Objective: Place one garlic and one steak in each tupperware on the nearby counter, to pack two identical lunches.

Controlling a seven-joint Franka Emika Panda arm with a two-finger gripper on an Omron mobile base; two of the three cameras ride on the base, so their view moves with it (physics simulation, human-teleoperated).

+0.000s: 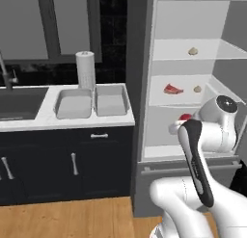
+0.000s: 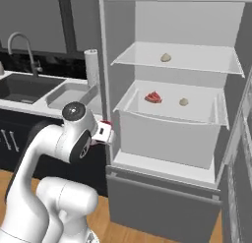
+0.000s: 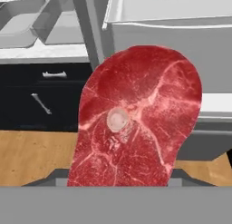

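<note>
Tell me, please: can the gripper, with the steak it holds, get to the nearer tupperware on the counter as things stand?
Probably yes. The gripper holds a steak outside the open fridge, and the nearer tupperware sits open-topped on the counter beside the fridge, with nothing visible between them.

Steak [image 2: 153, 97] and garlic [image 2: 183, 102] share a shelf [image 2: 197, 114]

1. We see a steak [image 3: 138, 123] of deep red, marbled with pale pink-white veins, with a small whitish round bone at its middle.
2. A second red steak [image 1: 173, 89] lies on a white fridge shelf [image 1: 159, 99].
3. Two beige garlic bulbs [image 1: 193, 51] [image 1: 197, 89] sit on the shelves.
4. The two tupperware [image 1: 73, 104] [image 1: 111, 100] are light grey.
5. The counter [image 1: 67, 120] is white above navy cabinets [image 1: 67, 160] with silver handles [image 1: 99, 135].
6. The paper-towel roll [image 1: 85, 69] is white.
7. The floor [image 1: 62, 220] is a warm orange wood grain.
</note>
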